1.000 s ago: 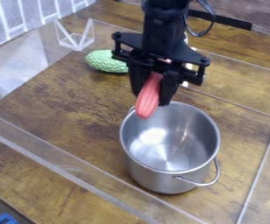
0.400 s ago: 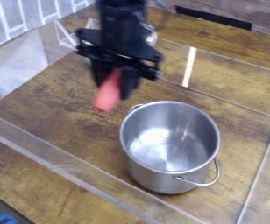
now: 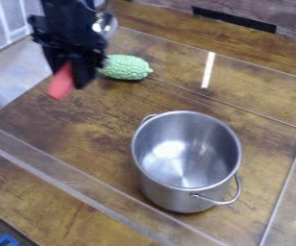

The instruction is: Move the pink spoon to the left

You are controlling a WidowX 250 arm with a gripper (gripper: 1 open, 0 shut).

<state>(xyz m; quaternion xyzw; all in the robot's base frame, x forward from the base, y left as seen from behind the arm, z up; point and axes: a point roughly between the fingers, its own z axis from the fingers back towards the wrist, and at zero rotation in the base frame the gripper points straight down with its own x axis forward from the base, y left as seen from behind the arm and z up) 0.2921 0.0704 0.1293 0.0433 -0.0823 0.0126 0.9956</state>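
Observation:
The pink spoon (image 3: 63, 81) hangs handle-down at the upper left of the camera view, its reddish-pink handle sticking out below my gripper (image 3: 68, 65). The black gripper is shut on the spoon's upper part, with the silver bowl showing behind the gripper's right side. The spoon is held above the wooden table (image 3: 99, 135), to the left of the bumpy green vegetable (image 3: 125, 68) and well left of the steel pot (image 3: 186, 157).
The steel pot stands at the centre right with its handle toward the front. A clear plastic wall (image 3: 61, 183) runs along the table's front and left edges. A white strip (image 3: 208, 69) lies on the table behind the pot.
My gripper has carried the spoon from above the pot's rim leftward across the table, past the green vegetable, to the upper left. The pot and the vegetable have not moved.

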